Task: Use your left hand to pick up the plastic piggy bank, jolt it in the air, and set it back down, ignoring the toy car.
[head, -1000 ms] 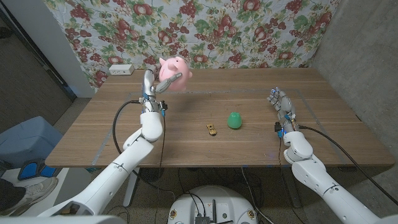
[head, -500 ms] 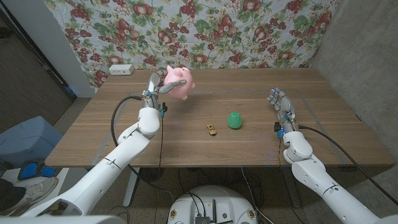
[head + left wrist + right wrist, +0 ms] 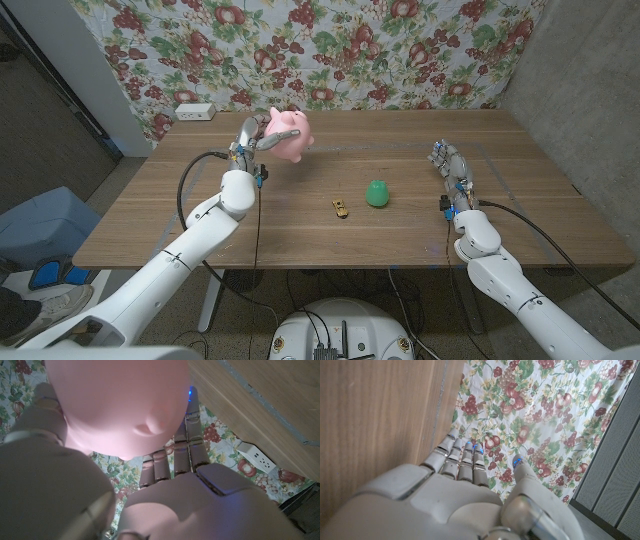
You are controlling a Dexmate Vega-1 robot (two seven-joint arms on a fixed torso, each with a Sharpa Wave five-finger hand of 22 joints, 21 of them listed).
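My left hand (image 3: 250,146) grips the pink plastic piggy bank (image 3: 285,135) and holds it in the air above the far left part of the wooden table (image 3: 300,220). In the left wrist view the pink piggy bank (image 3: 120,405) sits right against my left hand (image 3: 165,490), whose fingers wrap behind it. A small yellow toy car (image 3: 341,208) lies on the table near the middle, well clear of that hand. My right hand (image 3: 452,170) stands open at the right side of the table, holding nothing; my right hand (image 3: 455,490) has its fingers partly curled.
A green rounded object (image 3: 377,192) stands just right of the toy car. A white power strip (image 3: 195,111) lies at the table's far left edge, seen also as the white power strip (image 3: 256,455). A floral cloth (image 3: 330,50) hangs behind the table.
My left hand has lowered the piggy bank and carried it slightly to the right over the last second; between half a second ago and now it hardly moved. The right hand stayed still.
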